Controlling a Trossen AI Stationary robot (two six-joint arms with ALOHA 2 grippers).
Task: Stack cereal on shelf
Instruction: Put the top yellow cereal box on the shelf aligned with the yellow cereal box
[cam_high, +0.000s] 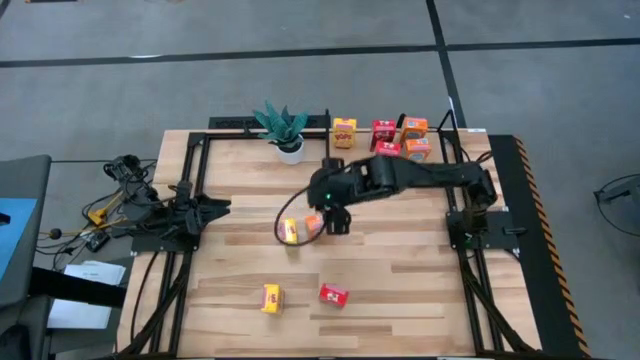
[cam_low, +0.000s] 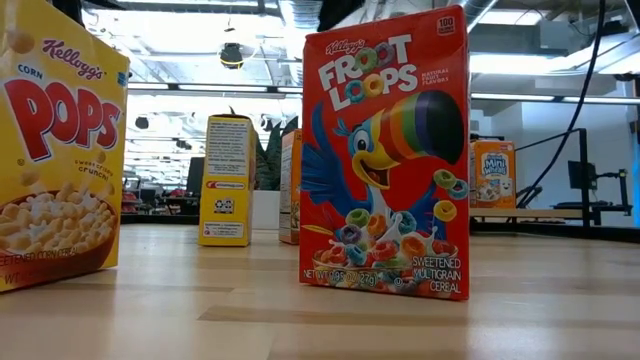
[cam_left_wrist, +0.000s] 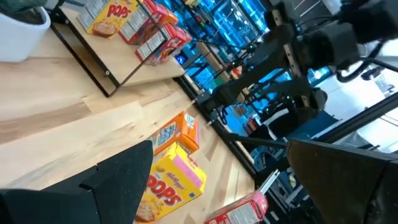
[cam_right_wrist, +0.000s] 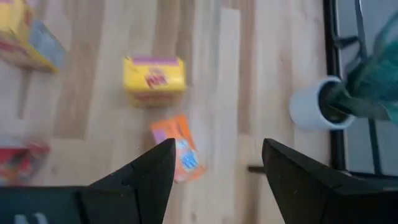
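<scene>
**Reaching for the loose boxes at mid-desk**

We are extending the right gripper (cam_right_wrist: 214, 165) from the right of the high view to the middle of the desk (cam_high: 400, 290), where it is hovering over an orange box (cam_right_wrist: 179, 149) and a yellow box (cam_right_wrist: 154, 79) standing close together. Its jaws are partly open and holding nothing, and in the right wrist view the orange box is showing just at the edge of one finger, so we judge we are lining up to pick that one.

The shelf (cam_high: 440, 128) is sitting along the top of the high view, already carrying five boxes beside the potted plant (cam_high: 285, 128); we are filling it from the far side so the reach stays open.

Two more boxes, a yellow one (cam_high: 271, 297) and a red one (cam_high: 333, 294), are waiting near the bottom centre.

The left gripper (cam_high: 212, 208) is resting at the left edge, jaws apart and empty.
</scene>
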